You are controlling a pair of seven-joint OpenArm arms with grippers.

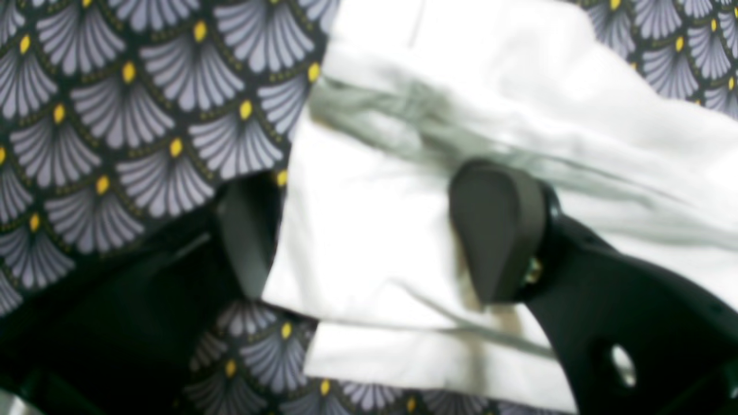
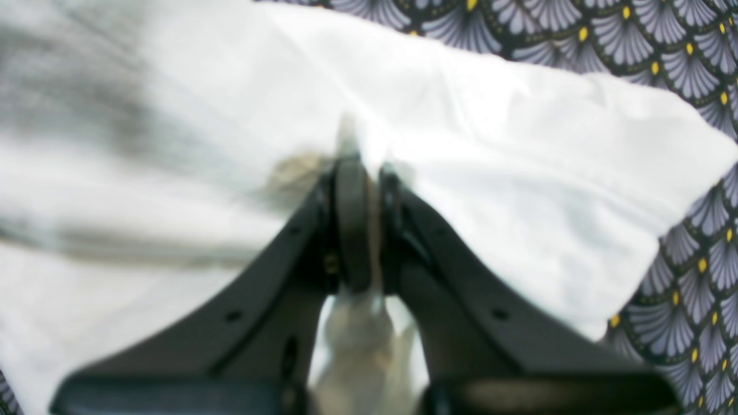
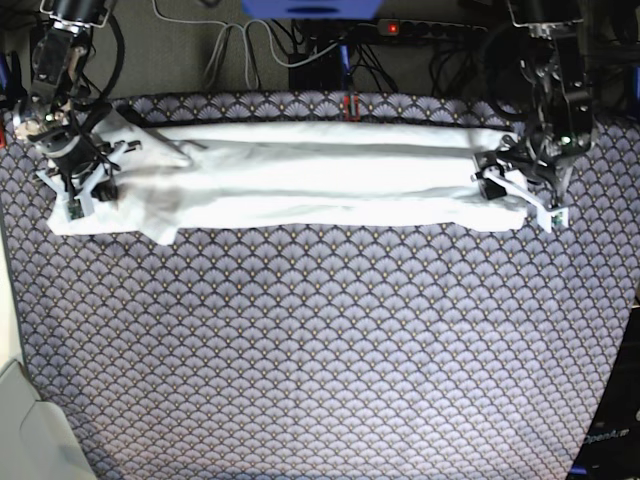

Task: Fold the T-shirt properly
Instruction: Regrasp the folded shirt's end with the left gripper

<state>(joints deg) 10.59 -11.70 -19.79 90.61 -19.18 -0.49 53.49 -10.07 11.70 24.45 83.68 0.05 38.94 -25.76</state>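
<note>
The white T-shirt (image 3: pixel 320 180) lies as a long, narrow folded band across the far part of the table. At its left end in the base view, my right gripper (image 3: pixel 85 190) is shut. The right wrist view shows that gripper (image 2: pixel 366 225) pinching a ridge of the T-shirt (image 2: pixel 519 144) between its pads. At the band's other end sits my left gripper (image 3: pixel 500 182). It stands open (image 1: pixel 375 236) over the T-shirt's (image 1: pixel 461 69) corner. One finger (image 1: pixel 499 230) rests above the cloth and the other finger (image 1: pixel 248 230) is beside its edge.
A dark table cover (image 3: pixel 320 350) with a grey fan pattern and yellow dots spreads under everything. Cables and a power strip (image 3: pixel 420 28) run behind the far edge. A pale grey object (image 3: pixel 25 430) sits at the near left corner.
</note>
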